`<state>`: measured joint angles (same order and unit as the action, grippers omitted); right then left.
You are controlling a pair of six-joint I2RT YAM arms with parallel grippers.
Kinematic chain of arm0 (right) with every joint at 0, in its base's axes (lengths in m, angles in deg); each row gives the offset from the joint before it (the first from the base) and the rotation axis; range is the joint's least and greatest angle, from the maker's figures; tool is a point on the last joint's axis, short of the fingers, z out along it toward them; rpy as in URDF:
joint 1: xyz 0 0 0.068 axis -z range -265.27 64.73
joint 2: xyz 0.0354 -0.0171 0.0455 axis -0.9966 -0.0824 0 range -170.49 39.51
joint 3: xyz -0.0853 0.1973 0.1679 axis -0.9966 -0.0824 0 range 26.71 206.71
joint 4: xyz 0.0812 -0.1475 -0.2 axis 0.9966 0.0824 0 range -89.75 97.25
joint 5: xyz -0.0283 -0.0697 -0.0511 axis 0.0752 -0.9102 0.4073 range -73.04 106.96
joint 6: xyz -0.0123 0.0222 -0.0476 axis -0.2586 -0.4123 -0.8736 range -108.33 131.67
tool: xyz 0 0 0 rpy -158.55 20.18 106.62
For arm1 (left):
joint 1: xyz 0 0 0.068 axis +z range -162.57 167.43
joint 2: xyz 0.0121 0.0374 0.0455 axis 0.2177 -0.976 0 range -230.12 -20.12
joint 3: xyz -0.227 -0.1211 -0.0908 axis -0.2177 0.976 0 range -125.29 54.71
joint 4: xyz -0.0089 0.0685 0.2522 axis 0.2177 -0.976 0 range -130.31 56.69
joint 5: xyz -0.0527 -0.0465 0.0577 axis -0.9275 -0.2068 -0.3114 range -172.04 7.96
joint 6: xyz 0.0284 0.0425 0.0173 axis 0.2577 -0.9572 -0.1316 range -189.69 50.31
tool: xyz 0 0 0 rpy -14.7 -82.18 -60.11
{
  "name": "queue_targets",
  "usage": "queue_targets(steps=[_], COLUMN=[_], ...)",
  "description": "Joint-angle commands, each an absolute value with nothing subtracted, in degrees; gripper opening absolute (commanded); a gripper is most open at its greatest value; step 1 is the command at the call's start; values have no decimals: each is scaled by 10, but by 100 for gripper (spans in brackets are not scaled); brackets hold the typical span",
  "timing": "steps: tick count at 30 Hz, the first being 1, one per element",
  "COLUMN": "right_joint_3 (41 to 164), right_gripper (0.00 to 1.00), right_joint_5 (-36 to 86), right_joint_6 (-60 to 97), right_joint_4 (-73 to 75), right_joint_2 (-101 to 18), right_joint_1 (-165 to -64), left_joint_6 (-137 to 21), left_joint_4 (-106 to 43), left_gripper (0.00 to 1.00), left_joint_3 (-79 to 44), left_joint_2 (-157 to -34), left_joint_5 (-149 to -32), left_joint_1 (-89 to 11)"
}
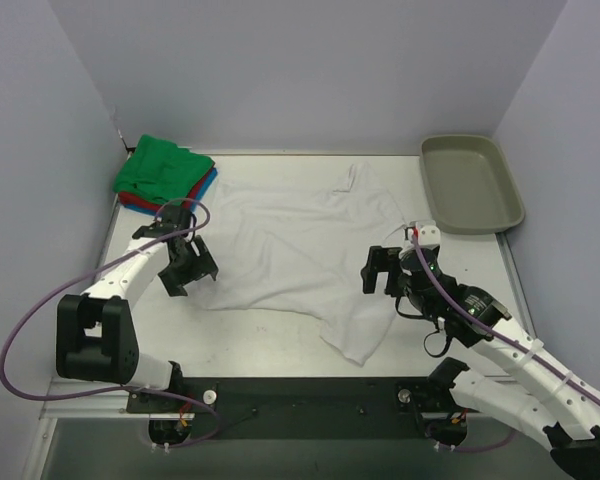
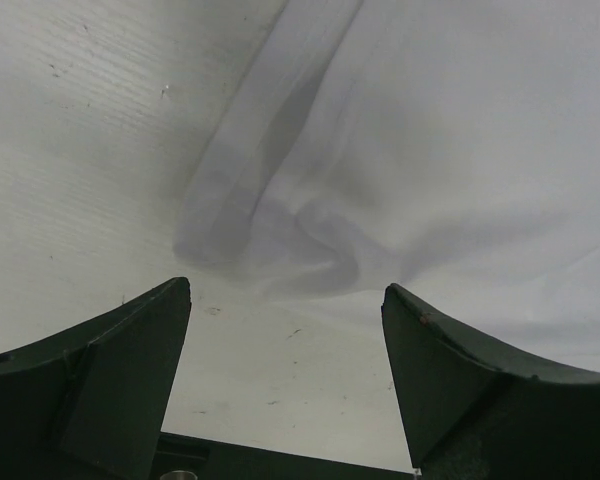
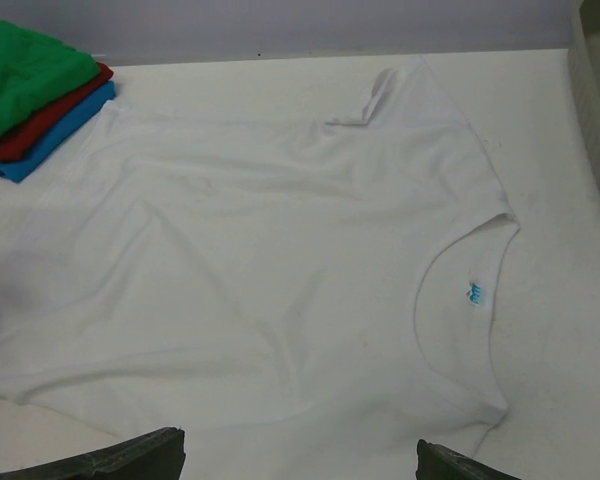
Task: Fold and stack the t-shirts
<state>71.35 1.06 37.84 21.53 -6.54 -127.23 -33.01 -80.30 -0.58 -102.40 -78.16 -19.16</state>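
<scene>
White t-shirt (image 1: 300,250) lies spread flat across the middle of the counter (image 1: 250,340). Its hem is toward the left arm and its collar toward the right, which I judge suits taking both ends for a first fold. Its near sleeve (image 1: 355,345) trails toward the arm bases. The left pincer (image 1: 190,272) hangs just beside the puckered hem, jaws apart and nothing between them. The right pincer (image 1: 378,270) hovers by the collar, likewise spread wide and empty, though its own camera cuts off all but the fingertips. Seen from above, that pincer hides part of the neckline. The far sleeve is doubled over on itself, so its shape is hard to read. At the far left corner sits the folded stack (image 1: 165,172), green over red over blue, with only slivers of the lower two showing. A grey-beige tray (image 1: 470,185) rests at the far right, well apart from the cloth.
</scene>
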Motion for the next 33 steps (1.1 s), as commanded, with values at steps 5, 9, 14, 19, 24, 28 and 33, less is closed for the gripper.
queue_targets(steps=[5,9,14,19,24,28,33], right_joint_3=[701,706,712,709,707,700,694], right_gripper=[100,100,100,99,99,99,99], right_joint_5=[-14,-18,-17,-21,-25,-25,-26], right_joint_6=[408,406,408,415,418,423,424], right_joint_4=[241,249,259,264,267,268,271], right_joint_2=[-44,-43,-40,-30,-29,-25,-25], right_joint_1=[-1288,-1289,-1292,-1297,-1300,-1301,-1301], left_joint_6=[-305,-304,-311,-321,-316,-309,-300], left_joint_4=[-765,-764,-750,-729,-715,-702,-691], left_gripper=[86,86,86,81,72,68,63], left_joint_3=[26,40,68,81,84,97,118], left_joint_2=[-1000,-1001,-998,-1014,-1026,-1027,-1014], left_joint_5=[-764,-755,-761,-776,-790,-803,-813], left_joint_1=[-186,-175,-142,-129,-108,-108,-108])
